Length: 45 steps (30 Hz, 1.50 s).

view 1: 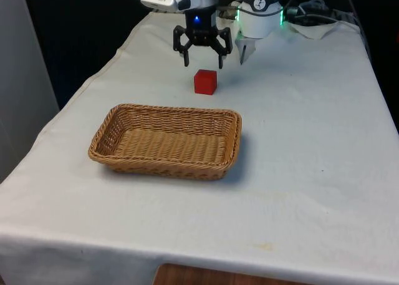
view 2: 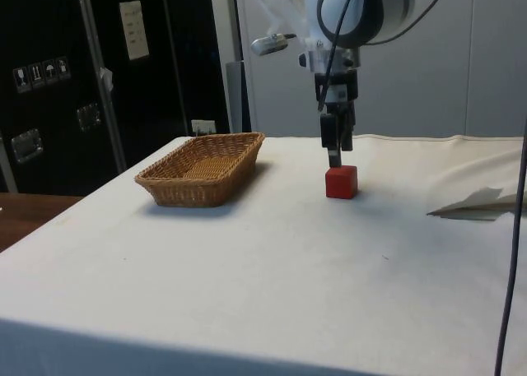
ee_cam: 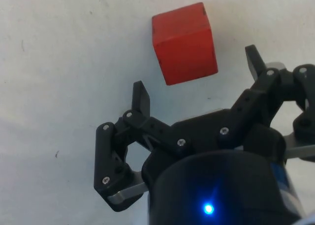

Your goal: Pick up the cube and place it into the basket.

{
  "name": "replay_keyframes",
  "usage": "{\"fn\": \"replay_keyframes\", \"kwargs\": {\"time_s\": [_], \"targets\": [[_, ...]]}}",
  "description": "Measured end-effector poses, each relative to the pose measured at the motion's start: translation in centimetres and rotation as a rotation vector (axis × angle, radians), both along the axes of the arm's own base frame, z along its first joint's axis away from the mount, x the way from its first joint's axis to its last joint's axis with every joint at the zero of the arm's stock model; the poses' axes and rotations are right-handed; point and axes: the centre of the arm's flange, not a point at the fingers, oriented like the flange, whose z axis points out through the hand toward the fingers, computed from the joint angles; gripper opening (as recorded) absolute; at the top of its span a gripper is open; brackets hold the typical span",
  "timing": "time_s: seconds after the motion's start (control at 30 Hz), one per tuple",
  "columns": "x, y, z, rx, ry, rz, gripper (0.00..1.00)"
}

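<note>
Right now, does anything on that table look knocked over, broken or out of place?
Nothing stands out. The red cube sits flat on the cloth, the wicker basket stands upright and empty, and the open pincer hovers above the cube. Only some crumpled cloth or paper lies at the table's edge.

A white cloth (view 1: 312, 173) covered the table — dark cabinets (view 2: 82, 80) stood behind, beside a pale grey wall (view 2: 461, 63).
</note>
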Motion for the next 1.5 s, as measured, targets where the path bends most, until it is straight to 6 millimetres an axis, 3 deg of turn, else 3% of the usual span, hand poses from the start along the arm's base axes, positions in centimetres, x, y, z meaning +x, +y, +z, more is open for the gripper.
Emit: {"fn": "replay_keyframes", "kwargs": {"time_s": [0.43, 1.5], "targets": [[0.1, 0.3, -0.3, 0.000, 0.002, 0.002, 1.00], [0.4, 0.6, -4.6, -0.030, -0.006, -0.008, 1.00]]}}
